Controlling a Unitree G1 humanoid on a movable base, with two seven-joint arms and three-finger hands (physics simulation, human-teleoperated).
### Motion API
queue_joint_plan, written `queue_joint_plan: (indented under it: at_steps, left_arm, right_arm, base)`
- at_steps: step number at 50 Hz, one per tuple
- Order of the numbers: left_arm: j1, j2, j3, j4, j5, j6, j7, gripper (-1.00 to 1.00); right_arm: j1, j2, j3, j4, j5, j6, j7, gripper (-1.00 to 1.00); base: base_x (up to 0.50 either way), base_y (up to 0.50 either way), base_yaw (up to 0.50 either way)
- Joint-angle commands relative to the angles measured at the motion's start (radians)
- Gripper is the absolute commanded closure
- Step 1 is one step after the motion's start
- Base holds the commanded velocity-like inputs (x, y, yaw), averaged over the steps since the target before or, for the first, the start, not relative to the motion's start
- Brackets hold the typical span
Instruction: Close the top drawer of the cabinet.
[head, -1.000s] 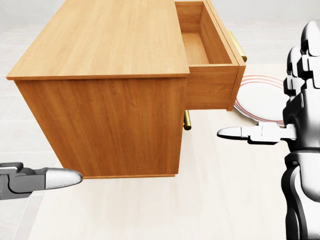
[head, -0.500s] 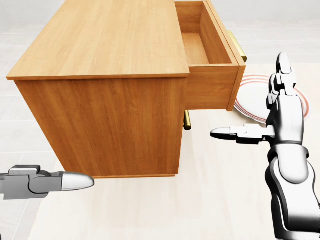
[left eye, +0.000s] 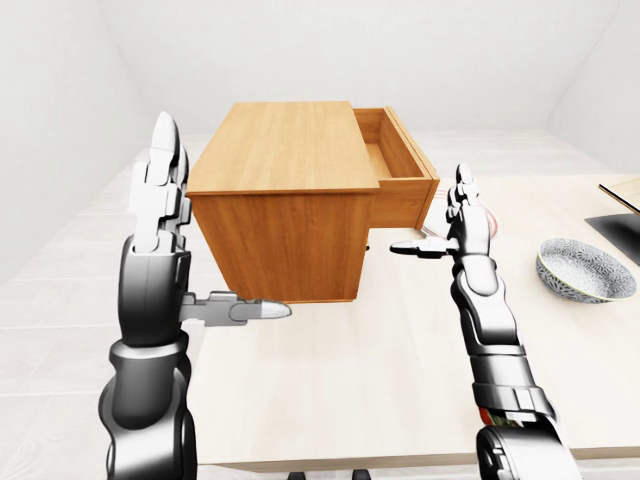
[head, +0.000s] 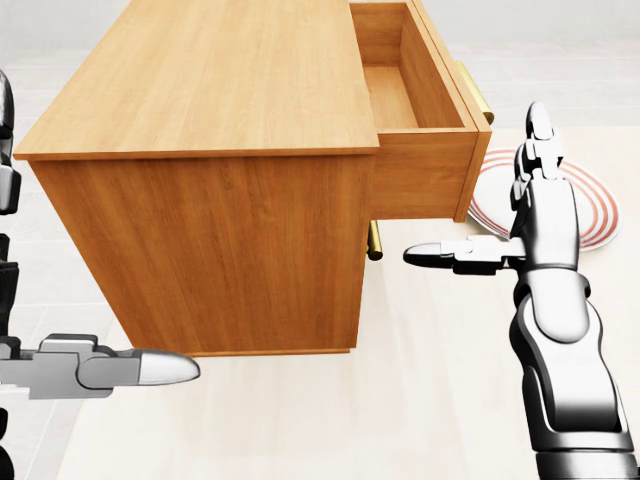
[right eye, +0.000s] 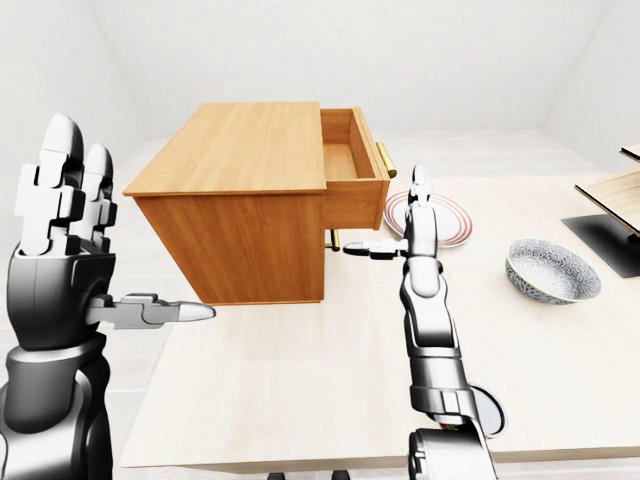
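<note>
A wooden cabinet (head: 220, 90) stands on a pale table (right eye: 300, 380). Its top drawer (head: 415, 85) is pulled out towards the right of the head view and looks empty. A brass handle (head: 476, 95) is on the drawer front. My right hand (head: 540, 235) is open, fingers upright and thumb pointing left. It stands just right of the drawer front and a little below it, without touching. My left hand (left eye: 160, 270) is open and raised left of the cabinet, its thumb (head: 120, 370) pointing right near the cabinet's lower left corner.
A white plate with red rings (head: 595, 215) lies on the table behind my right hand. A patterned bowl (right eye: 552, 270) sits further right. A dark flat thing (right eye: 612, 238) and a wooden board (right eye: 612, 188) are at the right edge. A second brass handle (head: 375, 240) shows under the drawer.
My right hand has moved left, closer to the drawer front. My left hand has moved right and very slightly down, its fingers now showing at the head view's left edge. The drawer has not moved.
</note>
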Motion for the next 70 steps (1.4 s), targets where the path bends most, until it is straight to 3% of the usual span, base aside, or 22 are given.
queue_joint_plan:
  at_steps: [1, 22, 50, 70]
  left_arm:
    - [0.0, -0.009, 0.008, 0.006, 0.001, 0.0, -0.004, -1.0]
    - [0.0, -0.011, 0.006, 0.011, 0.004, 0.0, -0.006, -1.0]
    - [0.002, -0.012, 0.001, 0.019, 0.008, 0.0, -0.011, -1.0]
    - [0.002, -0.013, -0.002, 0.027, 0.011, 0.0, -0.016, -1.0]
  right_arm:
    - [-0.048, 0.0, 0.009, 0.04, 0.0, 0.0, -0.001, -1.0]
    - [-0.073, 0.023, 0.04, 0.091, -0.027, 0.0, 0.004, -1.0]
    - [-0.067, 0.074, 0.09, -0.043, -0.075, 0.0, 0.035, -1.0]
    - [-0.064, 0.154, 0.16, -0.03, -0.146, 0.0, 0.058, -1.0]
  base:
    - [0.0, 0.0, 0.0]
    - [0.0, 0.0, 0.0]
    - [0.0, 0.0, 0.0]
    - [0.0, 0.0, 0.0]
